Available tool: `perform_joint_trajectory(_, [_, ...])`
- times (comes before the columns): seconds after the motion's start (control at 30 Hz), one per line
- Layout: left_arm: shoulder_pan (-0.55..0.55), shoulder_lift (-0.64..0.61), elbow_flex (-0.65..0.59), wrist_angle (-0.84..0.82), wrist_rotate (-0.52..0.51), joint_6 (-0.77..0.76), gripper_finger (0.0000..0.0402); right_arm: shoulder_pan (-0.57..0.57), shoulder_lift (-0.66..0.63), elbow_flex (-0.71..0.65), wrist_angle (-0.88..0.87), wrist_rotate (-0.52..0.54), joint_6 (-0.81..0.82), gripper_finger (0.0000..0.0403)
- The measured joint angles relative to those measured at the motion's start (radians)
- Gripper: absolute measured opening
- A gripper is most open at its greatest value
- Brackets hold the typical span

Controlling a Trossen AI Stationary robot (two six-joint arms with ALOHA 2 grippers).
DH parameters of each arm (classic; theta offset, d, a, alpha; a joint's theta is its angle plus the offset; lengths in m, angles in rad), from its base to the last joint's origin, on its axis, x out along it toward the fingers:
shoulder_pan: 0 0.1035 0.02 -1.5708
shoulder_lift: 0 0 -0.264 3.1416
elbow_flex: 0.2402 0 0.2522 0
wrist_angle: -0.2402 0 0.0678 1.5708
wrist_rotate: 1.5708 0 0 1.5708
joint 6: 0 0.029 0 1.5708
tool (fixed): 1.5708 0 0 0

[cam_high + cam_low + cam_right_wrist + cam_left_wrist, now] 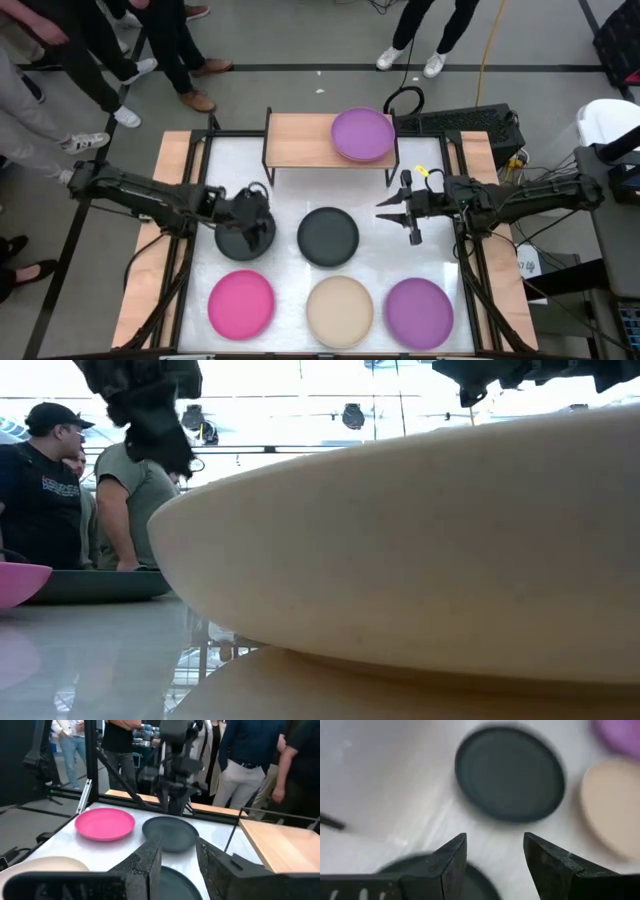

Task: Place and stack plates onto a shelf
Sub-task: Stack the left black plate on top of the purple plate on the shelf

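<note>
Your left gripper (255,228) hovers, fingers parted and empty, over the left dark grey plate (240,238), the shelf (300,140) at one o'clock (right gripper (405,212) waits open).

This looks like a robot lab or a show room, not a home. A white bench (425,195) with wooden edges stands on a grey floor (300,40), and two dark robot arms are fixed to its sides. A keyboard (462,121) and loose cables (535,180) sit next to it. A yellow cord (487,45) runs over the floor. People (245,760) stand close around in street shoes and watch. Bright round lights (352,415) hang high up behind them.
</note>
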Motion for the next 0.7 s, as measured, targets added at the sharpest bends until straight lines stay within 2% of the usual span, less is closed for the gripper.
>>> perform_joint_trajectory(0.13, [-0.042, 0.093, 0.000, 0.004, -0.041, -0.057, 0.0200, 0.012, 0.000, 0.000, -0.003, 0.000, 0.004, 0.0102])
perform_joint_trajectory(0.4, [-0.094, 0.268, 0.000, 0.088, -0.033, -0.250, 0.0200, 0.052, 0.006, 0.000, -0.002, 0.002, 0.033, 0.0102])
perform_joint_trajectory(0.5, [-0.120, 0.334, 0.001, 0.133, -0.024, -0.263, 0.0200, 0.076, 0.007, 0.000, -0.004, 0.048, 0.042, 0.0102])
perform_joint_trajectory(0.7, [-0.147, 0.420, 0.048, -0.016, -0.023, -0.394, 0.0200, 0.124, 0.007, 0.000, -0.003, 0.106, 0.042, 0.0102])
